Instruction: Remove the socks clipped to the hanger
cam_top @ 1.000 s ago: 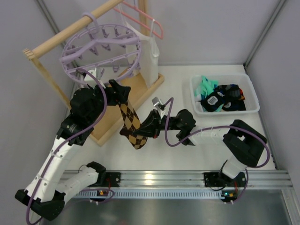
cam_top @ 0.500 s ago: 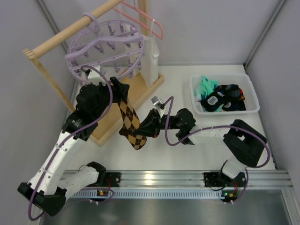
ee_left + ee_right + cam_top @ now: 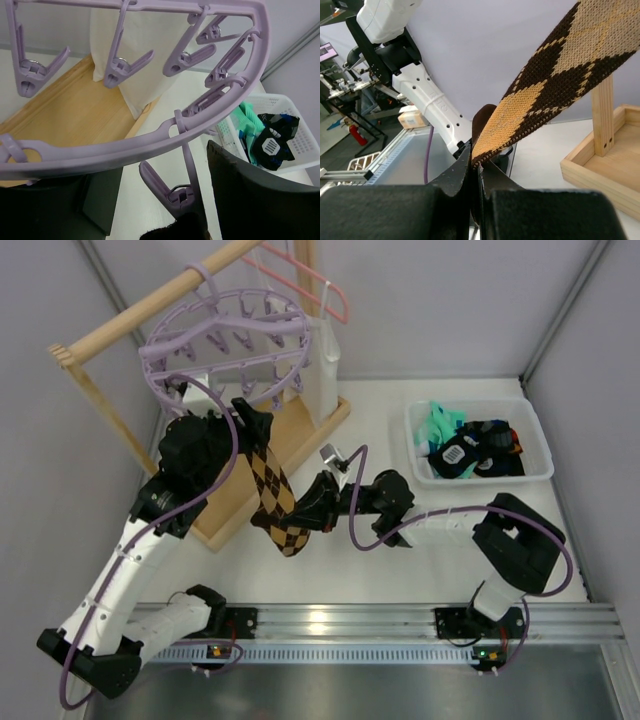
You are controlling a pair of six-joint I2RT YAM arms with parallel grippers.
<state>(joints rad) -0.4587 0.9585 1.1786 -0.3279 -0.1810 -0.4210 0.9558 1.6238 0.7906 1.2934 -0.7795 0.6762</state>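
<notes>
The lavender hanger point(image 3: 225, 340) hangs from the wooden rail, and its ring point(image 3: 150, 145) crosses the left wrist view. One brown checked sock point(image 3: 272, 490) dangles from a clip point(image 3: 177, 192) on the ring's near side; its dark cuff point(image 3: 175, 232) sits in that clip. My left gripper point(image 3: 165, 200) is open, its fingers point(image 3: 260, 200) standing either side of the clip with a gap showing on the left. My right gripper point(image 3: 476, 167) is shut on the sock point(image 3: 560, 65) near its lower end point(image 3: 318, 512), and the fabric runs taut up toward the hanger.
A white basket point(image 3: 540, 435) at the right holds mint-green and black socks point(image 3: 267, 142). A long white cloth point(image 3: 325, 370) and a thin pink coat hanger point(image 3: 310, 280) hang on the wooden rail frame point(image 3: 130, 310), whose tray base point(image 3: 300, 435) lies under the hanger.
The hanger ring has shifted slightly up and to the right. My left gripper followed it to the clip and its jaws narrowed a little. The right gripper kept its hold on the sock.
</notes>
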